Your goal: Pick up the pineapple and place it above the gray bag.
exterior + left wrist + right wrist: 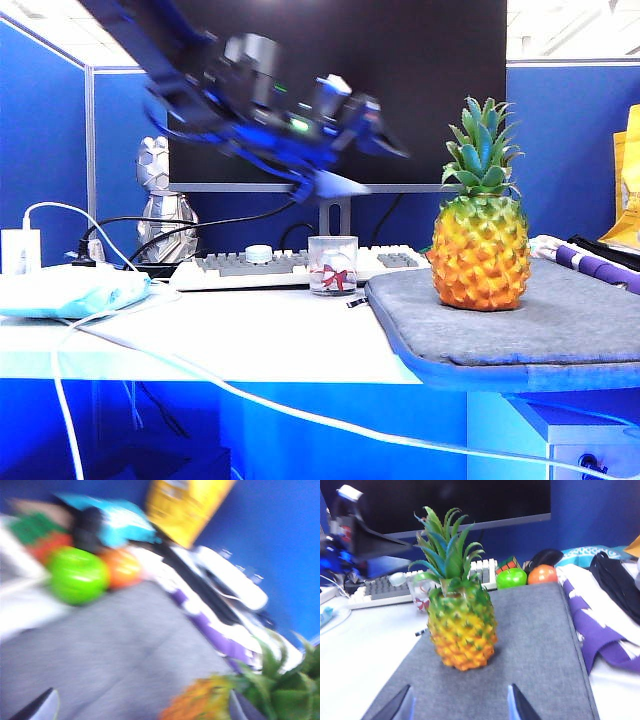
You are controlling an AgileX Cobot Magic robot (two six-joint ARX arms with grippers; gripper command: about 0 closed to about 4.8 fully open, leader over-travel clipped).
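Trailing across the lower part of the exterior view, a white cable is hanging nearest the camera, in front of the white table. Behind it, the gray bag is lying flat at the lower right of that frame, its corner jutting over the table's front edge. The pineapple is standing upright on the bag, right of centre, crown pointing up, with nothing gripping it.

At the upper left of the exterior view, the left arm is showing as a motion-blurred dark shape, and the left gripper is hanging in the air in front of the black monitor, well above the table and apart from the pineapple. Its jaws are standing wide open and are holding nothing; in the left wrist view one fingertip is peeking in at the lower left corner, another at the lower right beside the pineapple's crown.

The right gripper is sitting at the bottom of the right wrist view, its fingers spread open and empty above the bag, the pineapple standing beyond them.

A small glass is sitting at centre, just left of the bag, before the keyboard. A pale blue packet is lying at the left edge. A green fruit and an orange fruit are resting at the bag's far edge.
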